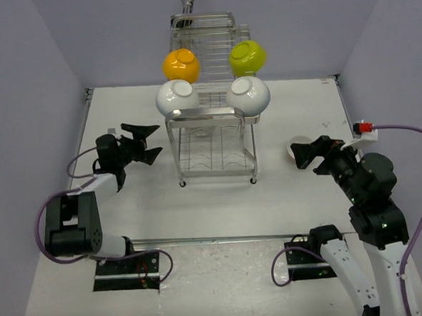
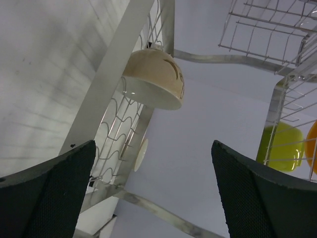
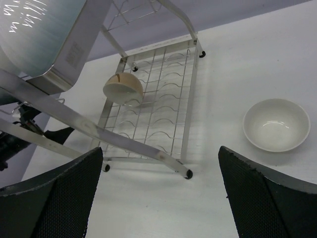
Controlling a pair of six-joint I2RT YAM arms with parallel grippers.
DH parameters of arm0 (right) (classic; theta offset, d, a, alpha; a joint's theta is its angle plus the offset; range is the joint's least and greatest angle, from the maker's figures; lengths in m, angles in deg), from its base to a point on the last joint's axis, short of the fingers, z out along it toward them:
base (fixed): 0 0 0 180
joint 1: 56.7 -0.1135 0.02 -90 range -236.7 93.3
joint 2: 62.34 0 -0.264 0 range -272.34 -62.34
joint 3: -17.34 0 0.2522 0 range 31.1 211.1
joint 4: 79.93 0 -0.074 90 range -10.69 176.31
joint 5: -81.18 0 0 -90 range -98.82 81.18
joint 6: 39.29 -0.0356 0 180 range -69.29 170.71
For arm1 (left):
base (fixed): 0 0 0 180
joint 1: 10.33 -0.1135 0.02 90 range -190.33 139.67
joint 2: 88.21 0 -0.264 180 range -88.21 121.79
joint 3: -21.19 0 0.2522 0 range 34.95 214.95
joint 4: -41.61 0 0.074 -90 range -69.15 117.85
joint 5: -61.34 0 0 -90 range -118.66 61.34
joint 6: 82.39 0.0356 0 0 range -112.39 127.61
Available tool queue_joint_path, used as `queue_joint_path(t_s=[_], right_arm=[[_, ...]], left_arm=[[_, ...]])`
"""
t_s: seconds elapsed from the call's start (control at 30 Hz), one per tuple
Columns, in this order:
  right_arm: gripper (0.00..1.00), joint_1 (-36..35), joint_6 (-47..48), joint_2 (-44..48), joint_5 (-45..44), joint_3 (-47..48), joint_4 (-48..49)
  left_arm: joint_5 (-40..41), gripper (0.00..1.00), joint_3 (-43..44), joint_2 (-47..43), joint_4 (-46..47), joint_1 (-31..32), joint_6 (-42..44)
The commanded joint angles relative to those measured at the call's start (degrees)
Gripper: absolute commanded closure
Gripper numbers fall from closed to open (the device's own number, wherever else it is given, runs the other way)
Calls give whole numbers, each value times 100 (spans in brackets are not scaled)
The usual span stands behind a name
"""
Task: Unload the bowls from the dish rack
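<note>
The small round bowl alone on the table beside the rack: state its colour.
That small round bowl is plain white; the right wrist view shows it best.

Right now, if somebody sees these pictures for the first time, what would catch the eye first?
The tall chrome dish rack at the middle of the table, with four bowls on its upper tier: an orange-yellow bowl and a lime green bowl at the back, two white bowls in front. One more white bowl sits upright on the table right of the rack, near the open right gripper.

walls [image 1: 117, 35]: plain lavender | table [image 1: 222, 222]: white | light: even
</note>
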Motion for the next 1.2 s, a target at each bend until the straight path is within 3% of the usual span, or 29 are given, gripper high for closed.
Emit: queue_joint_path(t_s=[0.0,0.33,0.53,0.63,0.83,1.03,1.17], right_arm=[[1,21,-68,183,171,-52,131],[1,21,-76,350,241,88,79],[1,21,-76,438,119,97,52],[1,21,-59,456,66,132,35],[1,21,-24,447,31,132,17],[1,21,-32,420,22,167,44],[1,21,-15,412,30,150,61]], left_arm=[[-560,2,492,724,1410,164,-1141],[-447,9,1828,1745,621,682,-1353],[-395,9,2759,2281,-433,893,-1178],[-167,14,2961,2448,-706,999,-1125],[-114,15,3279,2554,-1128,1157,-1029],[18,16,3349,2624,-1260,1228,-1028],[106,21,3419,2703,-1200,1307,-1037]])
